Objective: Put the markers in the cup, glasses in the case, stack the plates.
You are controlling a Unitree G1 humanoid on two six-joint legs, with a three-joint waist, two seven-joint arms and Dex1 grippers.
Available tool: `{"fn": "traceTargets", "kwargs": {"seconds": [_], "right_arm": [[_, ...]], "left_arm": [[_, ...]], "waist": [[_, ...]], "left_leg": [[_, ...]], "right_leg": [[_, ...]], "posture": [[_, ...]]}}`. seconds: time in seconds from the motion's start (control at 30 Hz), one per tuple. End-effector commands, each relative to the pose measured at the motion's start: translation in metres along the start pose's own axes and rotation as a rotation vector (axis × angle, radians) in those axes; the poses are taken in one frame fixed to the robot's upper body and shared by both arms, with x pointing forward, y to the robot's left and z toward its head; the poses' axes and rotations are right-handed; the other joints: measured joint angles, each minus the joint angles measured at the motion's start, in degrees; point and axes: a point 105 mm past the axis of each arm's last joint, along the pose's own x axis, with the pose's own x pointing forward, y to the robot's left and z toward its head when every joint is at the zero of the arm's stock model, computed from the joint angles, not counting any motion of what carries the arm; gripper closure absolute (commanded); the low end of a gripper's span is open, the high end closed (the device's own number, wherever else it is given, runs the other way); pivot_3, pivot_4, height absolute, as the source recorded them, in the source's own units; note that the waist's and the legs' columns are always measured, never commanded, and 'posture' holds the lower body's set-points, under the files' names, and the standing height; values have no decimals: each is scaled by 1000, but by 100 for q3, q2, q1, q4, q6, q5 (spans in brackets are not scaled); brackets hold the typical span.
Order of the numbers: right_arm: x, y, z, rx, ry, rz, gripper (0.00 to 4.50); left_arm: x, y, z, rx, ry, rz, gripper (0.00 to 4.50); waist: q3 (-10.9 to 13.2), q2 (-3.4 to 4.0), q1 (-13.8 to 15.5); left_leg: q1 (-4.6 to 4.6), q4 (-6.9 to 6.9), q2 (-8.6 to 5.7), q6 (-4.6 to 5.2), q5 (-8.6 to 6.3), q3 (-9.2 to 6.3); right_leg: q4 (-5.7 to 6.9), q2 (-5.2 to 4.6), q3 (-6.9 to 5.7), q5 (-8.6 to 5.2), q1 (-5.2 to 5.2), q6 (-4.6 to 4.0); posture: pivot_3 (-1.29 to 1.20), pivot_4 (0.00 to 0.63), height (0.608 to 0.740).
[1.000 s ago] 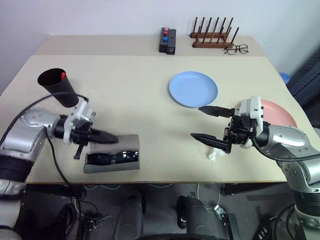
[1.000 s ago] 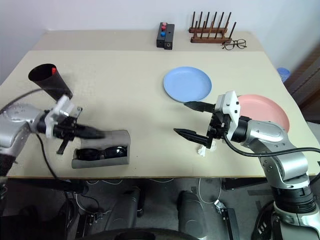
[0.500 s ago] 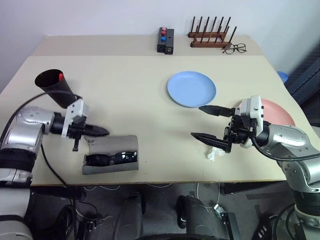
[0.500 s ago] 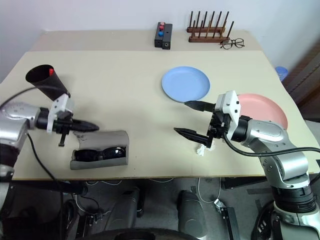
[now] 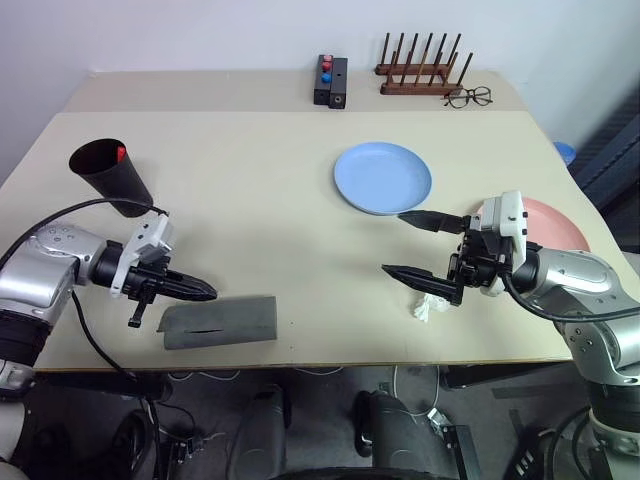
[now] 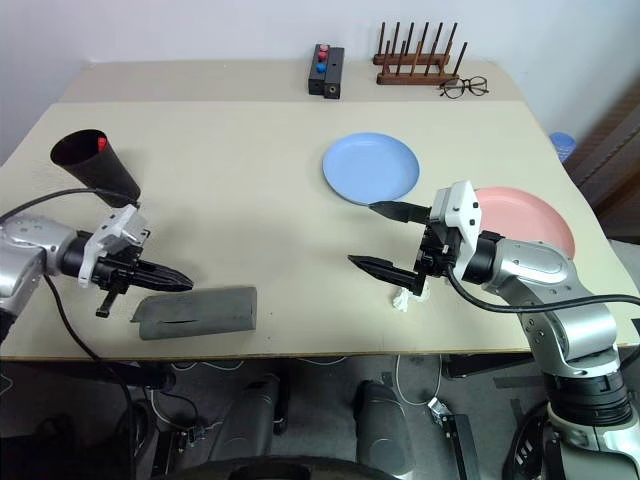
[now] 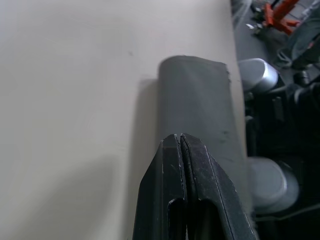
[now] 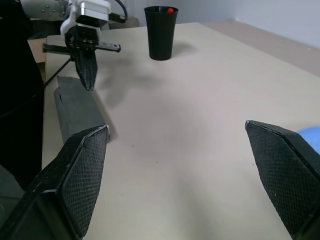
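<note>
Left claw (image 5: 205,292) pinched fully shut on nothing, tips hovering just above the near-left end of the grey case (image 5: 222,321), which lies flat and closed on the desk (image 5: 250,210) by its front edge, long axis running left to right. Sunglasses presumably inside, though nothing of them visible through the closed flap. Right claw (image 5: 412,245) spread wide and empty, held level above the desk, pointing toward the left.

Remaining work probably the plates: blue plate (image 5: 383,178) just beyond the right claw's upper finger, pink plate (image 5: 555,226) on the arm's far side, partly hidden by it, near the desk's right edge. Both far nearer the right arm than the left. Black cup (image 5: 110,177) upright at the left, a red cap (image 5: 121,153) peeking at its rim; second marker hard to make out inside. A crumpled white scrap (image 5: 430,306) under the right claw.
</note>
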Motion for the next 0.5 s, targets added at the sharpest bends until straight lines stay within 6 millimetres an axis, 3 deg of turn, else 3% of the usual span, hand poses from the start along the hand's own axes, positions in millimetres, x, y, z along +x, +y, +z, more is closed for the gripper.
{"fn": "traceTargets", "kwargs": {"seconds": [0.03,0.27,0.37,0.5], "right_arm": [[-1,0,10,-41,-30,3,0],[0,-1,10,-44,-30,3,0],[0,-1,10,-45,-29,0,0],[-1,-2,10,-44,-29,-4,0]], "left_arm": [[-4,-8,10,13,-23,-22,4477],[1,-9,-11,30,55,-13,4477],[-1,-3,-2,-7,3,23,4477],[-9,5,25,-38,-122,57,4477]], "waist": [[0,0,6],[0,4,3],[0,4,6],[0,2,14]], "left_leg": [[-1,0,0,0,0,0],[0,-4,0,-1,0,2],[1,-3,0,-1,-1,3],[-1,0,0,-1,0,2]], "right_leg": [[0,0,0,0,0,0],[-2,0,1,0,-3,-1],[-3,-1,1,0,-1,0],[-2,-1,1,-2,-1,2]], "posture": [[0,150,740],[0,150,740],[0,150,740],[0,150,740]]}}
